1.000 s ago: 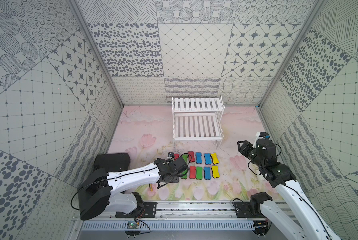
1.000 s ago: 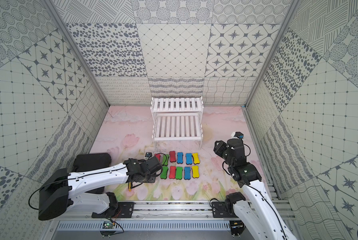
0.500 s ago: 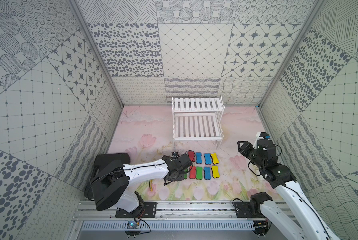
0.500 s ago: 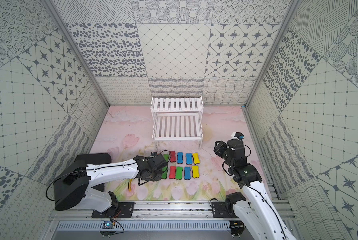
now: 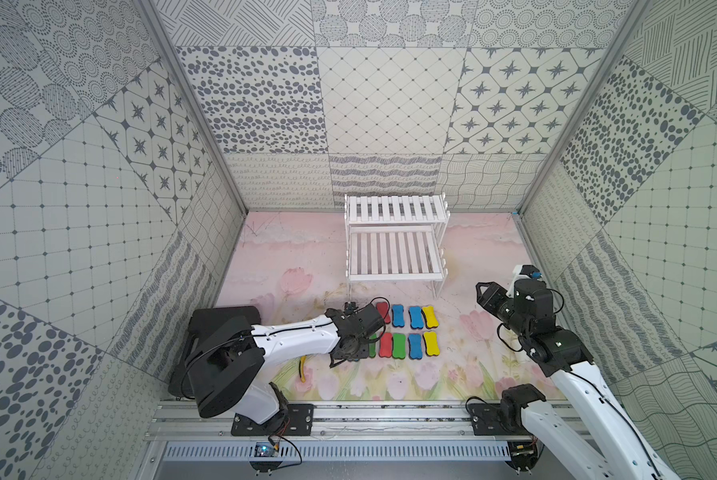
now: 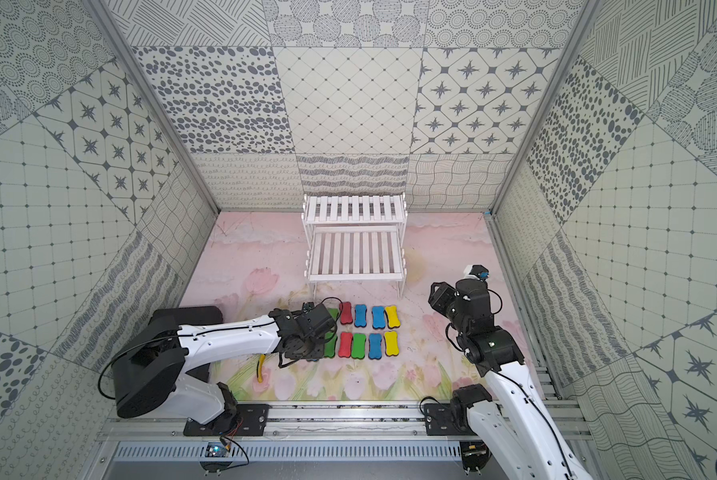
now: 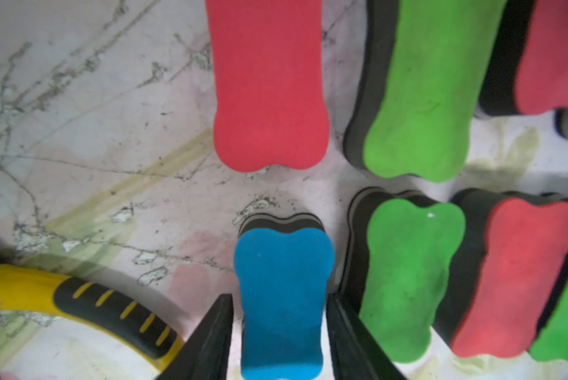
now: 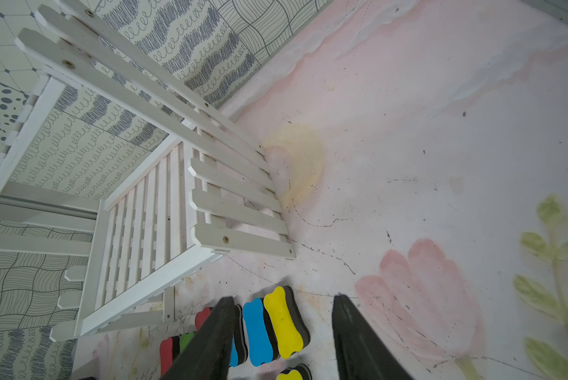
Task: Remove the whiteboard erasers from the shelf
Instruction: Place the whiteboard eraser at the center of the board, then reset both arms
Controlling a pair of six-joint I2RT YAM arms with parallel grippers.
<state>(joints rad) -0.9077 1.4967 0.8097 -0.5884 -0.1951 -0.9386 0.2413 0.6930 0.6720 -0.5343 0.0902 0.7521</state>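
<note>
Nearest the rail, the pliers (image 7: 78,296) lie on the mat (image 5: 290,257), just beside the left gripper (image 7: 278,297). Its jaws stand apart around a blue eraser (image 7: 284,263), which lies flat on the mat between them. A sliver of mat shows between one finger (image 7: 216,329) and the pad; whether the other finger touches it, I cannot tell. Beside this pad lie a green eraser (image 7: 407,279) and then a red eraser (image 7: 513,273).

In both top views the erasers (image 5: 398,345) (image 6: 358,345) form two rows on the mat. The right gripper (image 8: 282,297) hangs above the mat to their right, jaws apart and holding nothing. Beyond the rows, farthest back, stands the shelf (image 5: 394,253).
</note>
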